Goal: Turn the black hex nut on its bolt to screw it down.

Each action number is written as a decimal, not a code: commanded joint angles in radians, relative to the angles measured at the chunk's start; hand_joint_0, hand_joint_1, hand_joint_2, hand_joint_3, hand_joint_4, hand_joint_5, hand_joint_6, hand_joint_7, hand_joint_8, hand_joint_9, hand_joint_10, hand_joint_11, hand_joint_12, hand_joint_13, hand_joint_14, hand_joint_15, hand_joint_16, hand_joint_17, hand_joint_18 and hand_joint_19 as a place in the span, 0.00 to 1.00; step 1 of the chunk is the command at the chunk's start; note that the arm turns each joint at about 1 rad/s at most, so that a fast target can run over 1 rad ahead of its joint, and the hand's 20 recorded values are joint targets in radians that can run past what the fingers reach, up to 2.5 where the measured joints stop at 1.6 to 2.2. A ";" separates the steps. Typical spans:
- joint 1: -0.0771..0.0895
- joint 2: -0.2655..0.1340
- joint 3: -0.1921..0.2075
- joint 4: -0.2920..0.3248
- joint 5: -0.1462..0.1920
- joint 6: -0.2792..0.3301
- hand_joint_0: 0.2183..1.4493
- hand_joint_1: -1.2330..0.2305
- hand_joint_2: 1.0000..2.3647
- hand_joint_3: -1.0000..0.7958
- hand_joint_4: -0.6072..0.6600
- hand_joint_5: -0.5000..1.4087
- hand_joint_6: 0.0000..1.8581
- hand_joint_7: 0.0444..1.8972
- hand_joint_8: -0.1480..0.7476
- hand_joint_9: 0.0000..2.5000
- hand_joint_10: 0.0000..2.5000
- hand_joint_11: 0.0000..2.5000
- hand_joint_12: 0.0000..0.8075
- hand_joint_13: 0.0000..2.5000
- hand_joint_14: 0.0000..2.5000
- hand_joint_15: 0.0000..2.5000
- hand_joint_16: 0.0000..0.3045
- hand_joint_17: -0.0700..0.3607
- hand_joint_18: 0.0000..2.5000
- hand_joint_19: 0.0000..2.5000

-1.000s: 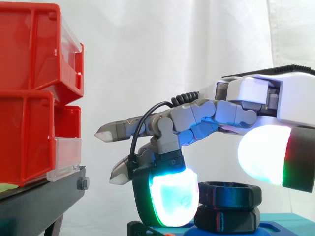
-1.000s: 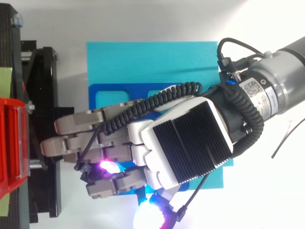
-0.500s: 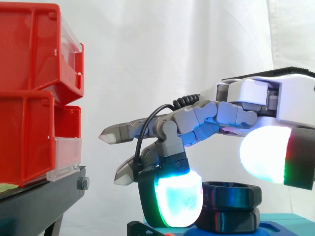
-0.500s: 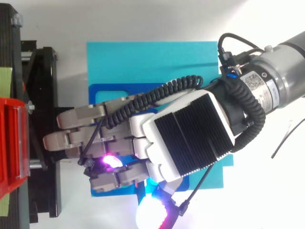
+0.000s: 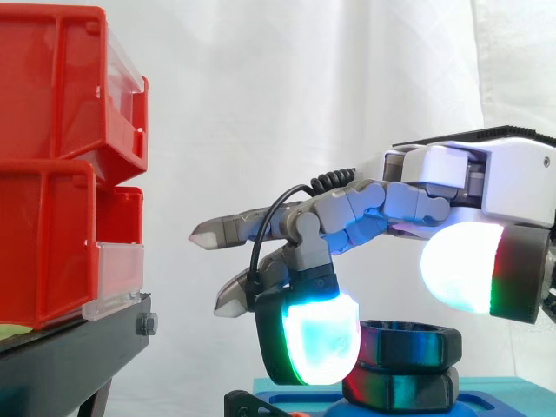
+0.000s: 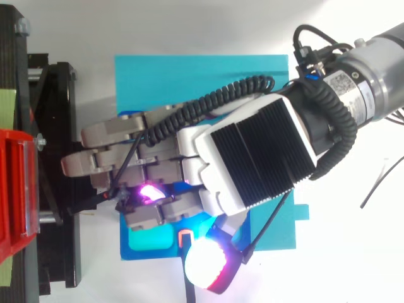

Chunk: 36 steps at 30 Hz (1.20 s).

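Side view: the hand (image 5: 452,187) hovers open over the nut (image 5: 417,345), which sits on a black hex block (image 5: 404,388) on the blue base (image 5: 491,405), most fingers stretched toward the red bins (image 5: 52,165), one bent down with its cyan pad (image 5: 320,337) at the nut's left side, the thumb pad (image 5: 460,265) clear above, gripping nothing.

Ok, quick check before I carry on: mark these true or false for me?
1. The red bins sit on a black stand at the side view's left. True.
2. The black hex nut lies in a red bin. False: it stands over the blue fixture, beneath the hand.
3. Seen from the top, the hand is above the teal mat. True.
4. The arm enters the top view from the left edge. False: it comes in from the upper right.
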<state>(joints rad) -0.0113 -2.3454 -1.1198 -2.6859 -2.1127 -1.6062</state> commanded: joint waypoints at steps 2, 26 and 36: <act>-0.012 0.000 0.000 0.012 -0.016 0.000 0.24 0.76 0.00 0.28 0.65 0.22 0.34 0.70 0.51 0.25 0.00 0.07 0.43 0.11 0.00 0.01 0.15 0.40 0.06 0.09; -0.065 -0.002 -0.002 0.041 -0.073 0.000 0.24 0.76 0.00 0.28 0.65 0.22 0.33 0.71 0.51 0.25 0.00 0.07 0.43 0.11 0.00 0.00 0.15 0.40 0.05 0.09; -0.081 -0.002 -0.002 0.049 -0.093 0.000 0.24 0.76 0.00 0.28 0.66 0.22 0.33 0.71 0.51 0.25 0.00 0.07 0.42 0.11 0.00 0.01 0.15 0.40 0.06 0.09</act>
<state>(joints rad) -0.0879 -2.3469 -1.1213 -2.6402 -2.1978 -1.6061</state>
